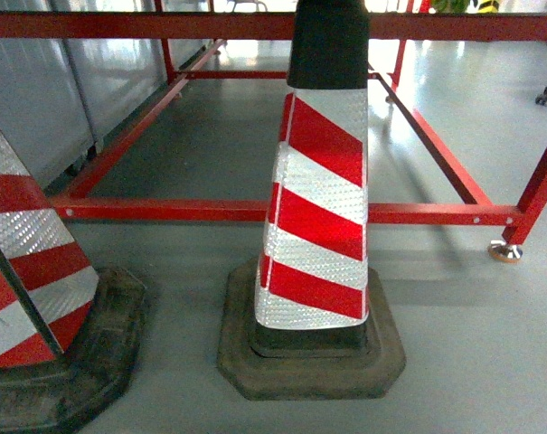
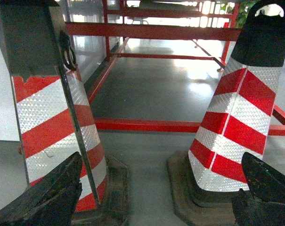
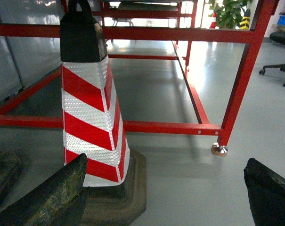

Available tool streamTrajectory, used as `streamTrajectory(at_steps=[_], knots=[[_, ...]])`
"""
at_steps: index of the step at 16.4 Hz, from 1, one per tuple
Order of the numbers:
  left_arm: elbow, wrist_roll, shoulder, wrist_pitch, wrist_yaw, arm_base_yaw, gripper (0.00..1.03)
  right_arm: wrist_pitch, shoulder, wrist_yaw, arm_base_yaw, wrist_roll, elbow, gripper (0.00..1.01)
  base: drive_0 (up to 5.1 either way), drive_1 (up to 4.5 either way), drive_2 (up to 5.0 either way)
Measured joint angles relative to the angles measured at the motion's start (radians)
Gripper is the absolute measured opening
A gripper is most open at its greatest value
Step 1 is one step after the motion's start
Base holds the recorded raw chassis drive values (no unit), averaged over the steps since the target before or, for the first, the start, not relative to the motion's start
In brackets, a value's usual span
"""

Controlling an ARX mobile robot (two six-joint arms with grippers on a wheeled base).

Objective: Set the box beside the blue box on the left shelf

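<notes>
Nearest the head camera, two red-and-white striped traffic cones stand on the grey floor (image 1: 472,344). One cone (image 1: 315,208) rises just right of centre on a dark, worn rubber base (image 1: 309,362), its black top reaching toward 12 o'clock. The second cone (image 1: 24,271) sits at about 8 o'clock, cut by the left edge, on its own dark base. The two bases lie near each other without touching.

Behind the cones, a red metal frame (image 1: 165,210) runs a low rail across the view, with side rails leading away toward 12 o'clock and a round silver foot (image 1: 505,250) at 3 o'clock under its right post. Pale grey panels (image 1: 47,90) stand at 10 o'clock.

In the left wrist view, the left gripper (image 2: 156,202) shows two dark fingertips at 7 and 5 o'clock, spread wide with nothing between them. The right wrist view shows the right gripper (image 3: 166,197) likewise parted and bare, its dark fingers (image 3: 52,197) at 7 and 4 o'clock. A potted plant (image 3: 227,12) and an office chair (image 3: 281,40) appear near 1 and 2 o'clock there.

Neither the box nor the left shelf appears in any view.
</notes>
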Motion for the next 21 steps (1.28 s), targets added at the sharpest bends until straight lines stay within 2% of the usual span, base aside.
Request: streamTrajectory(at_steps=[21], knots=[[0.0,0.0,0.0,0.0,0.0,0.0,0.98,0.0,0.0,0.0,0.0,0.0,0.0,0.98,0.0,0.0,0.0]])
